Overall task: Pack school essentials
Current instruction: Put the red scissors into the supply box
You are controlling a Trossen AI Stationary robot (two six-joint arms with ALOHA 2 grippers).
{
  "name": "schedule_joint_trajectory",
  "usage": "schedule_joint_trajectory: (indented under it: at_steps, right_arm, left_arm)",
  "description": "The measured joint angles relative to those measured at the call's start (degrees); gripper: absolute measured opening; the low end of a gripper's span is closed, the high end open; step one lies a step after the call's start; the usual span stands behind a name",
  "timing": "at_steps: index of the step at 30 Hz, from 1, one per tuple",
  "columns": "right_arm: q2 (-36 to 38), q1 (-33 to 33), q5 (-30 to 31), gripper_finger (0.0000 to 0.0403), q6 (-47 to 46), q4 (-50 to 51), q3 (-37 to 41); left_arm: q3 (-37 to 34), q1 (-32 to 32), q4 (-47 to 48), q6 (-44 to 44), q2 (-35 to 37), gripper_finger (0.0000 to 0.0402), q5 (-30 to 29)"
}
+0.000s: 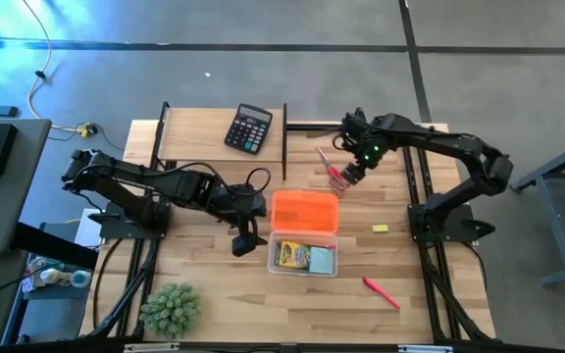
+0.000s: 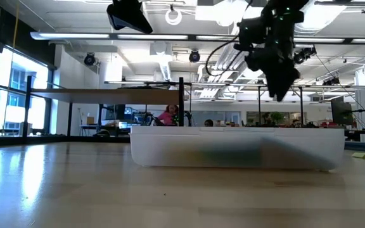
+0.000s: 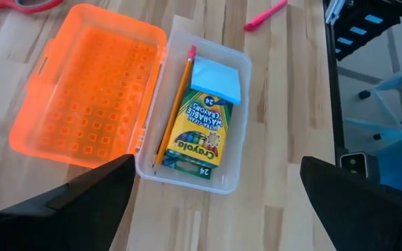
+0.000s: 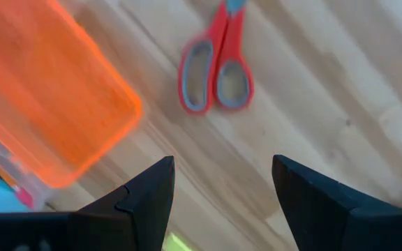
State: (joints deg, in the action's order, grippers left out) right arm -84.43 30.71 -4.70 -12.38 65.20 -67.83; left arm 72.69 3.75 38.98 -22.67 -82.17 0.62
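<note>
Clear case (image 3: 232,183) on counter (image 1: 214,294), orange lid (image 3: 89,97) open, crayon pack (image 3: 197,136), pencil (image 3: 175,104) and note pad (image 3: 218,80) inside, scissors (image 4: 216,66) on counter below right tool (image 4: 222,185), fingers spread, empty, left tool (image 3: 215,195) over case, fingers apart, pen (image 1: 382,292) and eraser (image 1: 381,228) on counter near case.

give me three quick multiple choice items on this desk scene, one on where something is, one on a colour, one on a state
1. Where do the scissors lie?
A. in the clear box
B. on the table beside the orange lid
C. by the plant

2. What colour is the open lid?
A. orange
B. blue
C. green

3. How is the right gripper?
A. shut on the pen
B. shut on the scissors
C. open, holding nothing

Key: 1 B, the high view shows them on bare wood; 2 A, it is bright orange; 3 C, its fingers stand apart over the scissors.
</note>
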Motion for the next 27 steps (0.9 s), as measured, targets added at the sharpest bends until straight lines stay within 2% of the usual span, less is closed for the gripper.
schedule_joint_trajectory:
  at_steps: [5,10,19,27]
  right_arm:
    - [4.85,0.03,-0.95,0.0231,-0.9,-3.97,8.83]
    - [8.16,0.02,-5.41,0.0231,-0.89,-11.02,12.17]
    - [7.43,0.02,-5.39,0.0231,-6.14,-28.98,16.85]
    - [6.11,0.03,-4.1,0.0231,-9.65,-33.0,20.25]
  left_arm:
    - [0.0,0.0,0.04,-1.19,0.0,0.0395,-1.02]
    - [0.0,-0.01,0.13,-1.19,0.0,0.0395,-3.36]
    - [0.0,-0.02,0.18,-2.66,0.0,0.0395,-3.45]
    - [0.0,-0.04,0.18,-2.68,-0.02,0.0395,-3.82]
